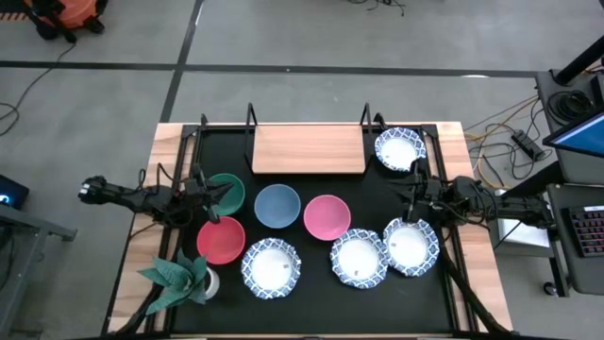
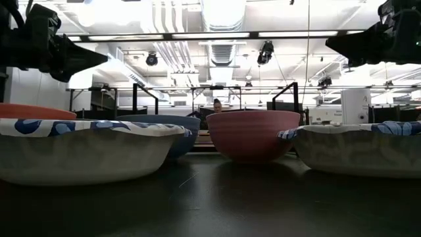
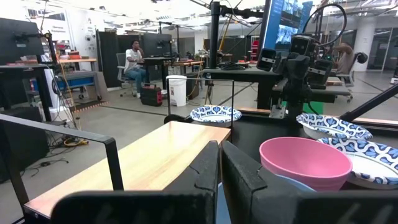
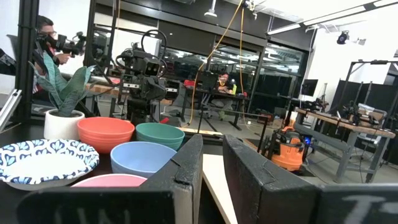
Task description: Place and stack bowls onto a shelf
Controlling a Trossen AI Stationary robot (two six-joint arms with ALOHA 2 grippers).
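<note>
The light-wood shelf (image 1: 309, 149) stands at the table's far edge on black uprights. On the tabletop rest a green bowl (image 1: 229, 191), a blue bowl (image 1: 276, 206), a pink bowl (image 1: 327, 215) and a red bowl (image 1: 221, 239). Patterned bowls sit at the shelf's right end (image 1: 399, 148) and along the near side (image 1: 271, 265) (image 1: 358, 257) (image 1: 410, 246). My left gripper (image 1: 215, 195) (image 3: 220, 149) hovers shut over the green bowl's edge, pointing right. My right gripper (image 1: 412, 195) (image 4: 212, 146) hovers above the right patterned bowls, pointing left, its fingers a narrow gap apart.
A green star-shaped plant in a white pot (image 1: 179, 274) stands at the near left corner beside the red bowl. Black metal uprights (image 1: 252, 121) rise at the shelf's far corners. People sit at desks in the room beyond the table (image 3: 132, 59).
</note>
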